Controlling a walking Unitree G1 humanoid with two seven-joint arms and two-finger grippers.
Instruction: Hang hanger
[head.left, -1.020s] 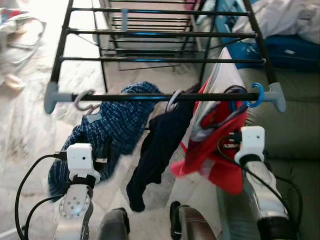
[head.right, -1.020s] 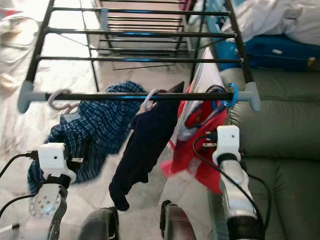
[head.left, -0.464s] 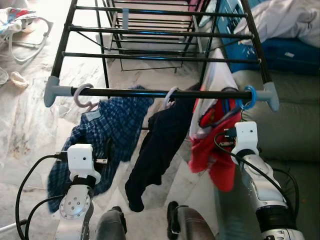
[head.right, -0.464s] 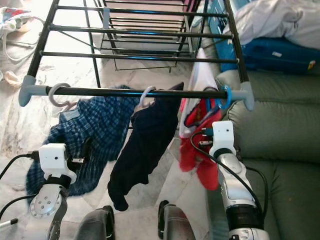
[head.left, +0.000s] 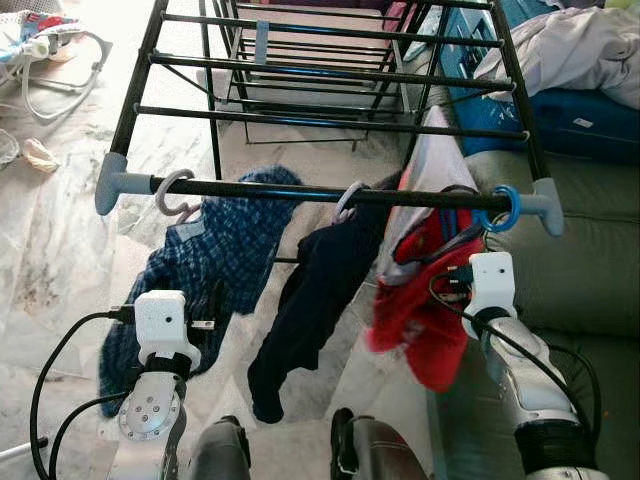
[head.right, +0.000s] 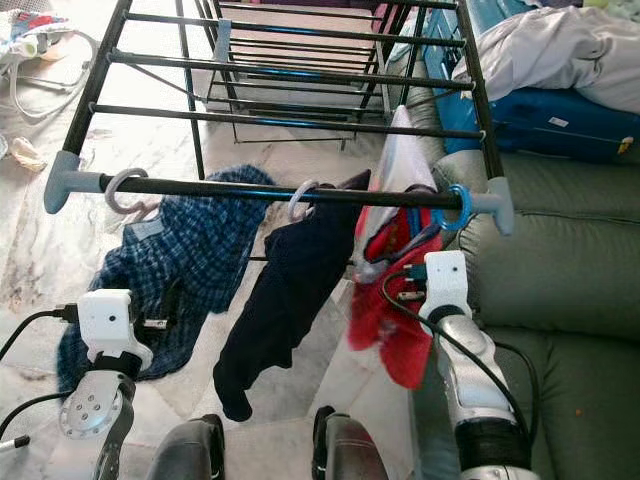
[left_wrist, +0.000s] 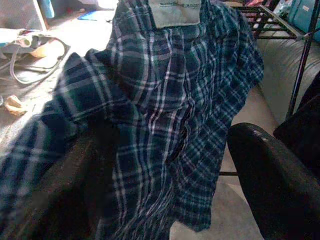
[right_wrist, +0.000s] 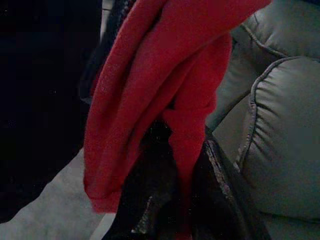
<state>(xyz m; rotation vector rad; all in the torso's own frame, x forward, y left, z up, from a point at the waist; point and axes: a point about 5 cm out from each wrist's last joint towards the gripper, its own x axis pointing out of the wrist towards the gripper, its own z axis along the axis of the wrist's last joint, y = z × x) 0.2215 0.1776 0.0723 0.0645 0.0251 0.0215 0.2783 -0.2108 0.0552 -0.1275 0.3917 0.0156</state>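
The black front rail (head.left: 320, 193) of the drying rack carries three hangers. A grey hook (head.left: 172, 195) holds a blue plaid shirt (head.left: 215, 255), and a white hook (head.left: 348, 200) holds a dark navy garment (head.left: 310, 300). At the right end, a blue hanger hook (head.left: 503, 208) sits over the rail with a red garment (head.left: 415, 310) on it. My right gripper (right_wrist: 182, 200) is just below that hook, shut on a fold of the red cloth. My left gripper (left_wrist: 160, 150) is low on the left, open, with the plaid shirt hanging between its fingers.
A grey-green sofa (head.left: 590, 270) stands close on the right. Behind it are a blue bag (head.left: 590, 115) and white bedding (head.left: 570, 50). More rack rails (head.left: 320, 70) run beyond the front one. Pale marble floor (head.left: 60, 250) lies to the left.
The whole view has shifted a little, so the camera moved. The red garment's lower part has swung out to the left while my right gripper keeps hold. The left arm has moved a little.
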